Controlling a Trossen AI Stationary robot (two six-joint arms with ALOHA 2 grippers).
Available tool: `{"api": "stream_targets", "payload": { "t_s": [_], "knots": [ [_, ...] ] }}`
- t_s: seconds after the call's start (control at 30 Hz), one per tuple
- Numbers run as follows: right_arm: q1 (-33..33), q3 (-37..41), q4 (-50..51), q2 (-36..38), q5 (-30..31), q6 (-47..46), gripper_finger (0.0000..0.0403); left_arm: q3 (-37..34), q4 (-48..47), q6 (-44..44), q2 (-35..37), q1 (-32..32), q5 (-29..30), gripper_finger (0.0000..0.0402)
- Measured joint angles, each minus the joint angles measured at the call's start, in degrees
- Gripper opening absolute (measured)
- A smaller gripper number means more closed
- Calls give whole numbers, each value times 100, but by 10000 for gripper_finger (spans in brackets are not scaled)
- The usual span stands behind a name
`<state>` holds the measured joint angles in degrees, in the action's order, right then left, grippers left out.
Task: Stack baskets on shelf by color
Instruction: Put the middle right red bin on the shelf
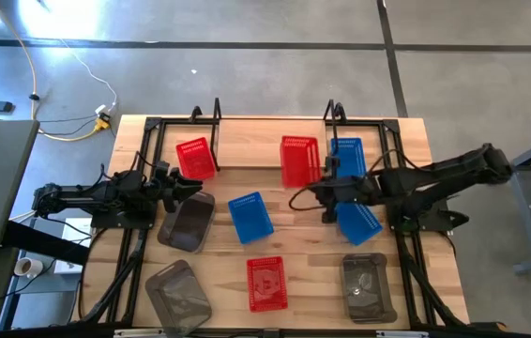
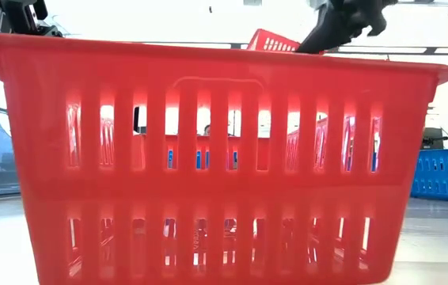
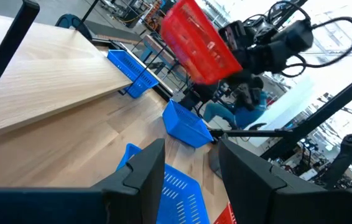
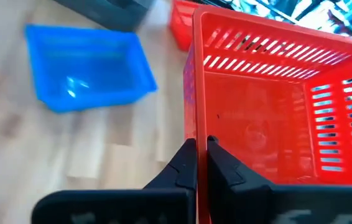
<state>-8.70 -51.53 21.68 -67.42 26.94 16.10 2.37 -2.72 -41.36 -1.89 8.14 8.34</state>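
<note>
Your right claw (image 4: 201, 163) is clamped on the red basket's (image 1: 299, 160) rim, seemingly thinly; a jolt could drop it short of the shelf (image 1: 217, 111). Left claw (image 3: 191, 165) is apart.

left arm (image 1: 97, 197): dark, nearly black, built of jointed segments, with black cables looped along its links; seen at 9 o'clock on the table in the high view.
right arm (image 1: 434, 178): same dark finish, longer rounded links, at 3 o'clock; a thin black cable arcs loose above its wrist housing in the left wrist view.
left gripper (image 3: 191, 171): two broad, flat, matte black fingers with squared, angular edges.
right gripper (image 4: 201, 163): two narrow black fingers tapering to thin tips, mounted on a wide black crossbar.
</note>
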Motion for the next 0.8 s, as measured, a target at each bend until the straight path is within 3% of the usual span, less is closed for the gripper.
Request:
{"api": "stream_targets", "payload": {
  "t_s": [0.3,0.8],
  "knots": [
    [921,0,541,-122,-129,477,0,1,1,0,1,1,0,142],
    [1711,-3,773,-951,-540,518,0,2,0,0,0,2,0,142]
  ]
}}
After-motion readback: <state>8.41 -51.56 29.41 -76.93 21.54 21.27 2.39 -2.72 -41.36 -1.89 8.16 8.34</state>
